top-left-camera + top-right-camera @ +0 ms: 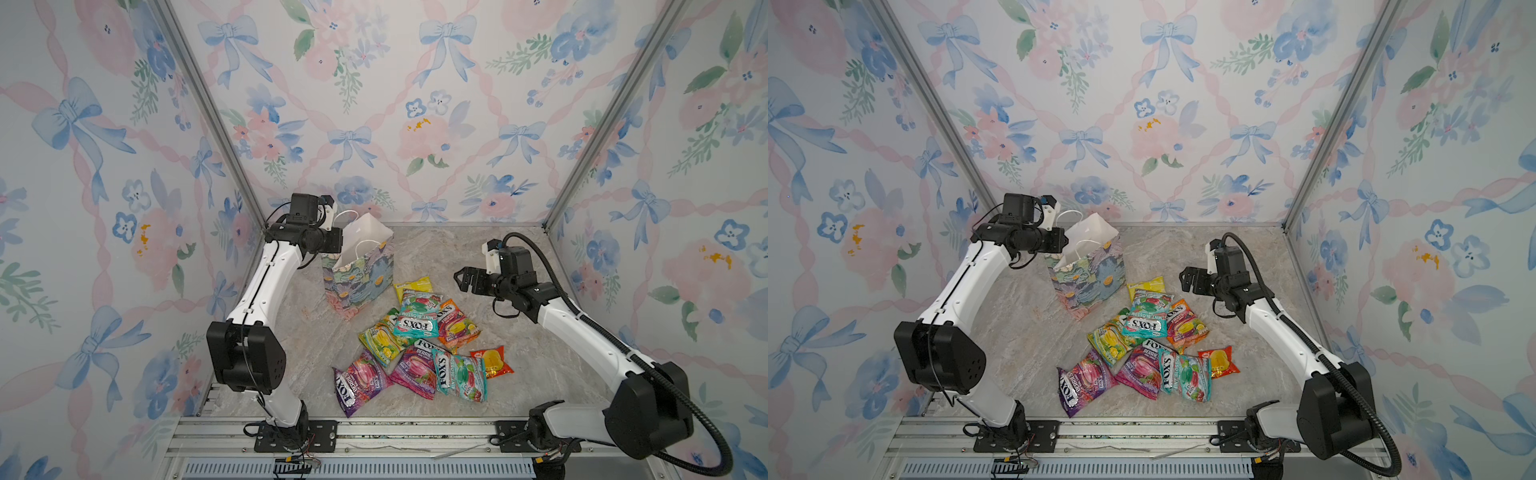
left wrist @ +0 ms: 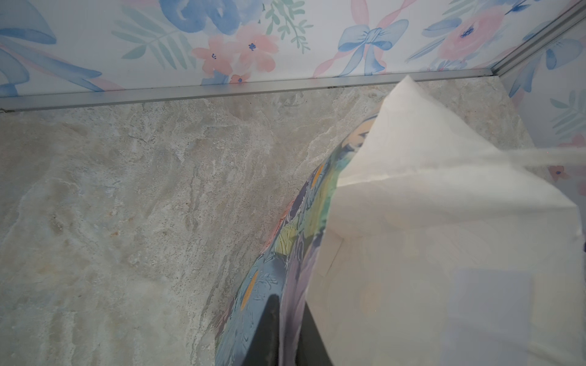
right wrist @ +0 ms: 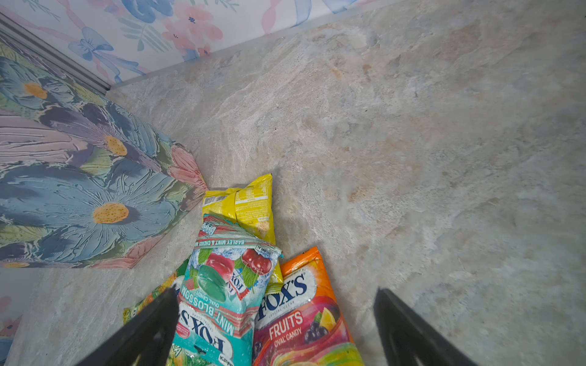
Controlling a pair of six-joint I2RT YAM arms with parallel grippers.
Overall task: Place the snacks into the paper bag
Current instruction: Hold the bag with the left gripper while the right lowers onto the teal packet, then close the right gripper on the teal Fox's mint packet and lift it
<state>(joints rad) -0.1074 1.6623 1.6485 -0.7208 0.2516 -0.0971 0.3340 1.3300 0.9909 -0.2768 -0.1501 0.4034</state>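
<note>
The paper bag (image 1: 360,266) stands upright at the rear of the stone-patterned tabletop (image 1: 478,249). It has a stiff white interior and a textured floral exterior. The left gripper (image 2: 290,323) is clamped on the bag's wall near the rim, presumably to steady the light bag and hold its mouth open. The snacks (image 1: 415,332) are flat, glossy, crinkled packets that lie overlapping just in front of the bag. The right gripper (image 3: 276,289) hovers with jaws wide apart over the teal packet (image 3: 218,285), likely the first pick.

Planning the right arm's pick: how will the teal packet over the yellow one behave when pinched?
The teal packet looks glossy, so probably slippery in the jaws. Creased and puffy, it likely flops when lifted. Overlapping the yellow packet, it may drag it.
</note>
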